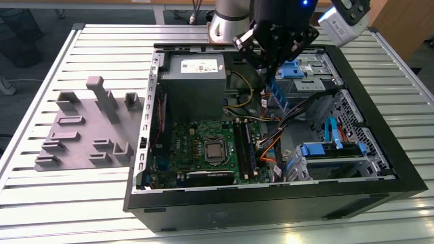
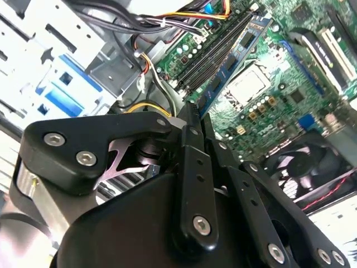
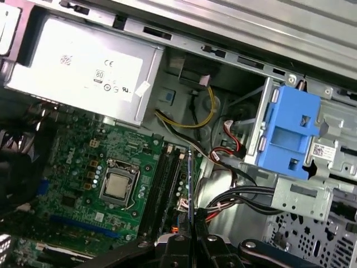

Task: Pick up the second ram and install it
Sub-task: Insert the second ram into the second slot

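The second ram [image 1: 275, 95] is a thin blue-green board that hangs on edge from my gripper [image 1: 270, 68], which is shut on its upper end above the open computer case [image 1: 271, 203]. It is held over the cables at the back of the motherboard, beyond the far end of the black memory slots [image 1: 244, 147]. In the second wrist view the second ram [image 2: 234, 61] stretches away from the gripper [image 2: 192, 120] beside the slots [image 2: 215, 53]. In the first wrist view I see the second ram [image 3: 190, 184] edge-on, above the gripper [image 3: 191, 233] and next to the slots [image 3: 162, 184].
A grey power supply [image 1: 193, 76] fills the case's back corner. The processor socket [image 1: 215, 150] lies beside the slots. Cable bundles [image 1: 298, 114] and blue drive brackets [image 1: 326, 150] crowd the exterior view's right. A grey moulded tray [image 1: 88, 132] sits outside the case on the slatted table [image 1: 68, 203].
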Robot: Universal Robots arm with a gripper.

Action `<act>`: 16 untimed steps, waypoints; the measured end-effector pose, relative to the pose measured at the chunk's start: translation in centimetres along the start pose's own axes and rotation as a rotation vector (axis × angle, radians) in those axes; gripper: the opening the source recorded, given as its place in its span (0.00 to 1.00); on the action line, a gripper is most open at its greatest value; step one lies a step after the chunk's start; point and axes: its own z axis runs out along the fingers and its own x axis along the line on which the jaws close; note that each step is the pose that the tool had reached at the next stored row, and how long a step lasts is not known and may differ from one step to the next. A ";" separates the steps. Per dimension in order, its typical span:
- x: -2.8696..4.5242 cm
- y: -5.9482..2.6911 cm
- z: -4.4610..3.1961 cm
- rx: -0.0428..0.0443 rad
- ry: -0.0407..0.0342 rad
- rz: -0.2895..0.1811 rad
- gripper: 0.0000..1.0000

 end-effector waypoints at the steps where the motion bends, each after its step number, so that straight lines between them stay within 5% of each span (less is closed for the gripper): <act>1: 0.00 0.00 0.02 0.0012 -0.0004 0.018 0.14; 10: 0.00 0.05 0.18 0.0094 -0.0029 0.148 0.14; 14: 0.01 0.05 0.27 0.0012 0.0355 0.157 0.14; 16: 0.02 0.05 0.42 -0.0033 0.0400 0.158 0.14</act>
